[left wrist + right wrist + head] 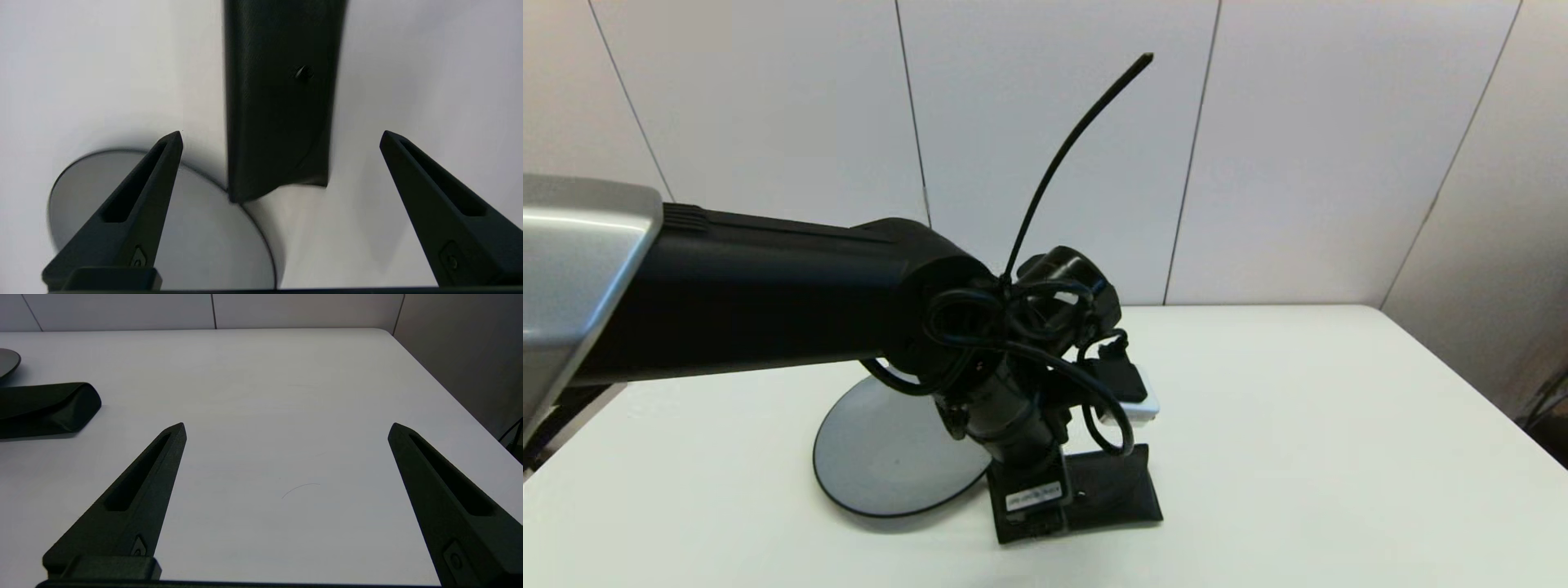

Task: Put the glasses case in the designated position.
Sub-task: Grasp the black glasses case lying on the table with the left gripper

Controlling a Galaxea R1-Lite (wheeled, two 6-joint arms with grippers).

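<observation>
Fingers of the left gripper (280, 136) are spread wide above the small black soft leather glasses case (278, 102), which lies flat on the white worktop (1298, 425), just beside the round grey black-rimmed plate (882, 457). The right gripper (286, 428) sits wide open, well apart.

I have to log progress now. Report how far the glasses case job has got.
Done: the left pincer is poised open above the glasses case, one finger on either side.
In hand: nothing is gripped. The case lies flat on the white table, one end at the rim of the grey plate.
Left: closing on the case, lifting it and setting it down on bare tabletop. The right pincer waits open, off to the side.
</observation>
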